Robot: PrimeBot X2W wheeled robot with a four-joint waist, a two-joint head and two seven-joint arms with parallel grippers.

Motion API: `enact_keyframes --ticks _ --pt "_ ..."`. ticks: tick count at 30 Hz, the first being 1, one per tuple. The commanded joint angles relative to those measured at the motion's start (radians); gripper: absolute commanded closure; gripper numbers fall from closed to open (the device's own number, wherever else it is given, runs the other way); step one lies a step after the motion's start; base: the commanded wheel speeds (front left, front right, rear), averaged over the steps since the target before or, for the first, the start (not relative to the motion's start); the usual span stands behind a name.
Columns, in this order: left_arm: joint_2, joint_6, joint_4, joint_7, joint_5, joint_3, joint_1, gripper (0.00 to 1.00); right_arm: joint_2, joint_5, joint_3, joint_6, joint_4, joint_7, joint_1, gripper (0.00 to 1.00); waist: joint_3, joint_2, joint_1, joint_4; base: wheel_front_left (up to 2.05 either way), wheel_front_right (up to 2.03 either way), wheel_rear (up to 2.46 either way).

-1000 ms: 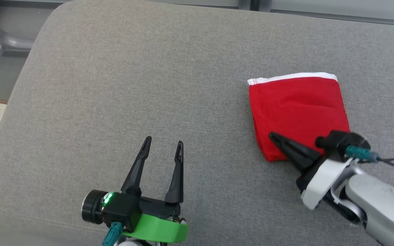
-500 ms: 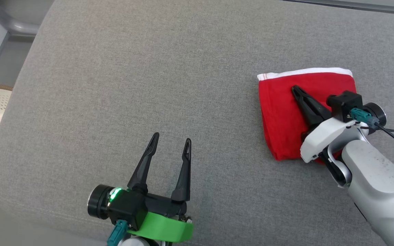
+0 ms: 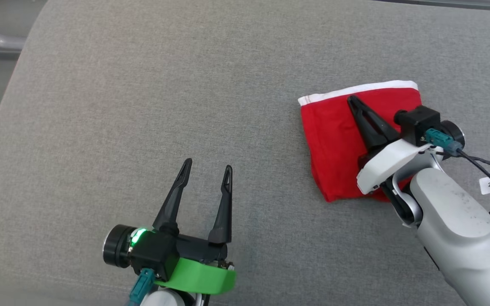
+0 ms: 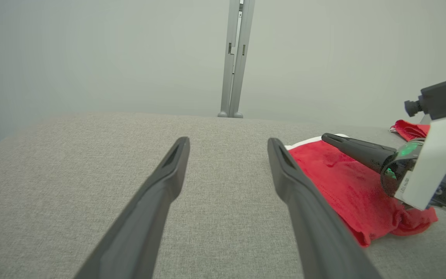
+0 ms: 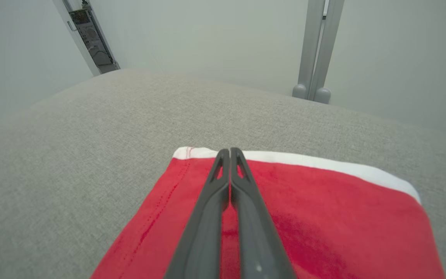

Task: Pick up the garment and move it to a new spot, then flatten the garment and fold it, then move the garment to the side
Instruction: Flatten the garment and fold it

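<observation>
The grey upholstered surface [image 3: 143, 85] spans the scene. A folded red garment [image 3: 330, 144] with a white band lies on its right part. The right gripper [image 3: 351, 100] is over the garment, fingers pressed together. The left gripper [image 3: 208, 165] is well apart from the garment, fingers spread.

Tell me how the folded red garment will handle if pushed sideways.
Probably floppy: the red garment lies in soft layers, bunched at its near edge, so it would sag if lifted. Likely light, being thin cloth. Pushed by the shut right hand, it may wrinkle rather than slide, since the grey cushion looks coarsely woven.
</observation>
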Motion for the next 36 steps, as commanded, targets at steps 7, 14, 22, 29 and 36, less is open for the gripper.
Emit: enact_keyframes --ticks 7,14,22,29,36 --pt "0.002 0.008 0.001 0.0 0.027 0.072 0.027 0.0 0.007 -0.066 -0.131 -0.001 -0.179 -0.002 0.135 0.0 -0.082 0.0 0.0 -0.134 0.0 0.0 0.0" --pt "0.002 -0.013 -0.005 0.0 0.036 0.168 0.092 0.0 0.054 -0.11 -0.228 -0.001 -0.312 -0.002 0.305 0.0 -0.18 0.0 0.0 -0.257 0.0 0.0 0.0" --pt "0.001 -0.05 -0.012 0.0 0.056 0.255 0.16 0.0 0.095 -0.133 -0.273 -0.001 -0.377 -0.002 0.464 0.0 -0.255 0.0 0.0 -0.307 0.0 0.0 0.0" --pt "0.001 -0.032 -0.04 0.0 0.061 0.299 0.257 0.0 0.114 -0.156 -0.291 -0.001 -0.435 -0.002 0.567 0.0 -0.303 0.0 0.0 -0.318 0.0 0.0 0.0" --pt "0.001 -0.041 0.001 0.0 0.054 0.346 0.318 0.0 0.138 -0.183 -0.325 -0.001 -0.464 -0.002 0.639 0.0 -0.338 0.0 0.0 -0.306 0.0 0.0 0.0"
